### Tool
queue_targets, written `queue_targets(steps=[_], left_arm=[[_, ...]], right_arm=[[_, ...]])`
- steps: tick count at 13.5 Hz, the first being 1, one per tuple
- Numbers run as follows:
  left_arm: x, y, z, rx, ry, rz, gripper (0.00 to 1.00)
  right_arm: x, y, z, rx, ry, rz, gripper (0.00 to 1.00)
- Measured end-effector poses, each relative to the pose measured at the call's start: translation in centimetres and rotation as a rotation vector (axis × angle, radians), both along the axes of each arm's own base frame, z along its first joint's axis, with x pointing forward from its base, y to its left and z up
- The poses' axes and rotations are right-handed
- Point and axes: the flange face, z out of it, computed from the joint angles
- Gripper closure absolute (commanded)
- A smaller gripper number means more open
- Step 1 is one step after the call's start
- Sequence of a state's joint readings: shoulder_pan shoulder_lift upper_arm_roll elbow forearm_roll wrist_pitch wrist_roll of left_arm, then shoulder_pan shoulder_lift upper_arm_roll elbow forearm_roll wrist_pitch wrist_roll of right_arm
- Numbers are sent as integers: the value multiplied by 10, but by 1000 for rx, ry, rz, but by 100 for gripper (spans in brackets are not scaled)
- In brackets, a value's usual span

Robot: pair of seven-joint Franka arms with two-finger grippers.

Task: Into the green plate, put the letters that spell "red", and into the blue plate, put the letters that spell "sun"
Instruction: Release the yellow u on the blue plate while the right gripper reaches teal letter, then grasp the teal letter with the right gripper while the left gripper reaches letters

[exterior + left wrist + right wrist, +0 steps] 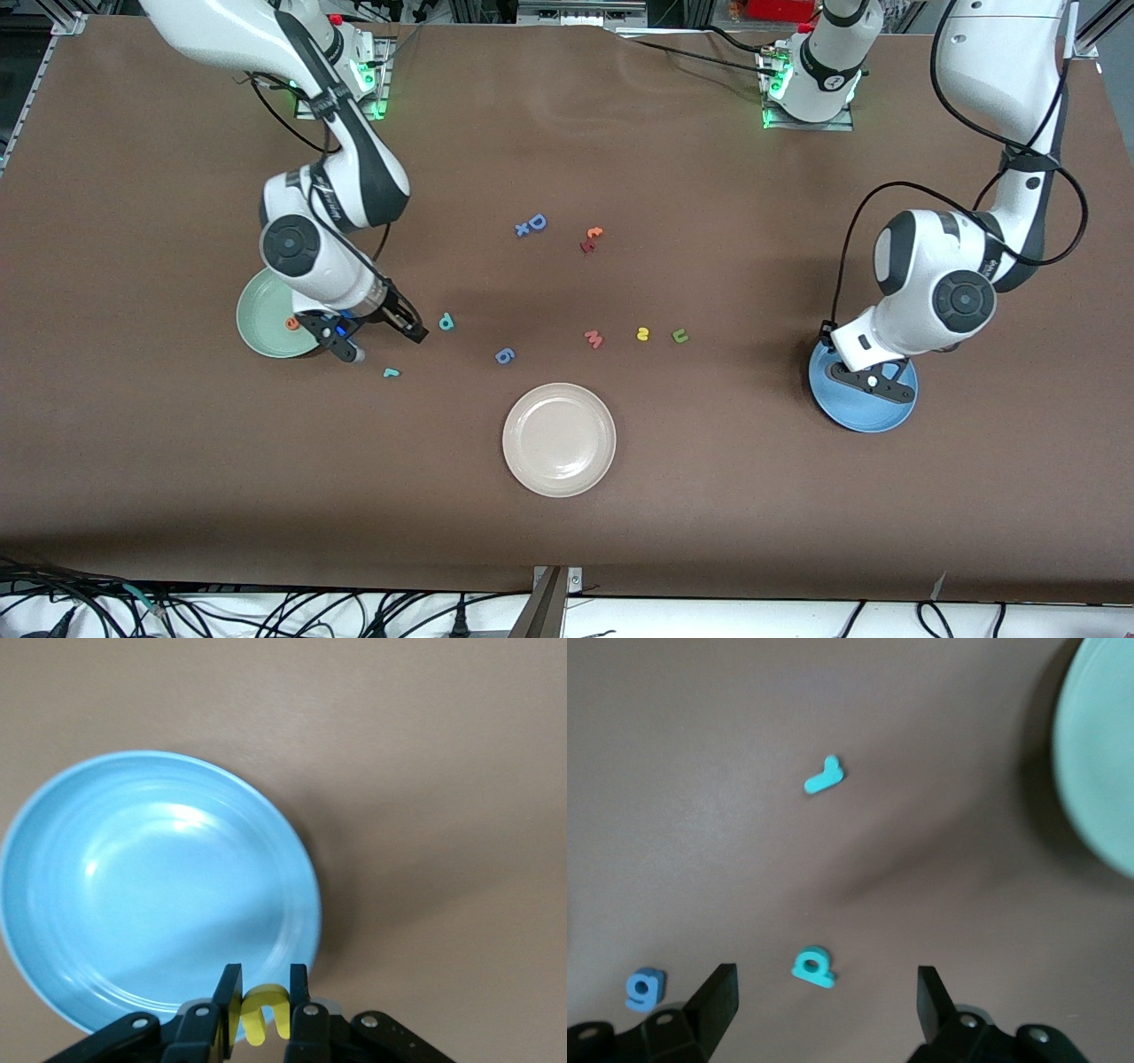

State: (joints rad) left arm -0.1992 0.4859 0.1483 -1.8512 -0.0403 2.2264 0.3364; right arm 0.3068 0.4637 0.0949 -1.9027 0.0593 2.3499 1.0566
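An orange e (292,323) lies in the green plate (261,319). My right gripper (387,346) hangs open just beside that plate, with nothing between its fingers; the teal d (446,322) (813,966) and thin teal r (391,373) (824,777) lie on the table close to it. A yellow s (643,334) and a green n/u letter (679,336) lie mid-table. Over the blue plate (850,412) (133,895), my left gripper (873,381) (266,992) is shut on a yellow u-shaped letter (266,1005).
A beige plate (559,439) sits nearest the front camera. A blue g (505,356) (643,988) and a pink m (594,338) lie in the row of letters. Farther back are a blue capital D (535,222) and an orange and red pair (591,239).
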Motion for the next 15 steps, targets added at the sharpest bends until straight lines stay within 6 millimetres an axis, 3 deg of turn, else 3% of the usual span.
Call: queue_targets(steps=[3,4,5,7,12,15], left_arm=[[17,39,-3,-6,-13,-63,92],[23,51,-5,-6,-16,-74,76],[27,59,-8,-6,-16,-79,47],[32,61,-14,-4,-15,-84,0],[40,45,-10,-22,-36,-56,0],[41,20,-10,-40,-36,33,0]], right_arm=[[-11,30,-34,4,-4,-37,10],[-14,35,-42,4,-2,-35,10],[-16,38,-47,4,-2,-33,10],[-18,42,-56,3,1,-40,10],[-20,41,-70,-2,11,-43,12],[-23,40,-78,-7,22,-43,26]])
